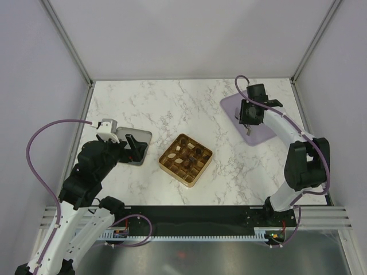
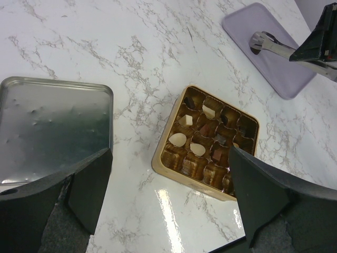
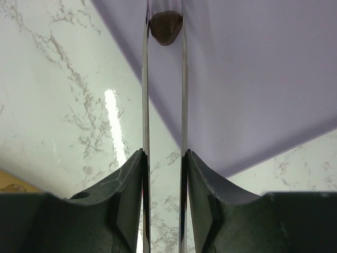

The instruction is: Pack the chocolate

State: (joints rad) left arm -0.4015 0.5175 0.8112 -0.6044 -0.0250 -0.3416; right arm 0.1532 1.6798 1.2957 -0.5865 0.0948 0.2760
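Note:
The gold grid tray [image 1: 186,160] sits mid-table and holds several chocolate pieces, cream ones [image 2: 178,139] and brown ones [image 2: 218,153]; some cells are bare. My right gripper [image 3: 163,155] is shut on metal tongs [image 3: 145,105]. The tong tips pinch one dark brown chocolate [image 3: 166,26] over the purple mat [image 3: 253,79]. In the top view that gripper [image 1: 248,117] is over the mat [image 1: 261,136] at the back right. My left gripper [image 2: 168,176] is open and empty, just left of the tray, above the tin [image 1: 143,137].
A silver metal tin [image 2: 52,126] lies left of the tray. The marble table [image 1: 172,103] is enclosed by white walls with metal posts. The right gripper with its tongs [image 2: 271,45] also shows in the left wrist view over the mat [image 2: 274,74].

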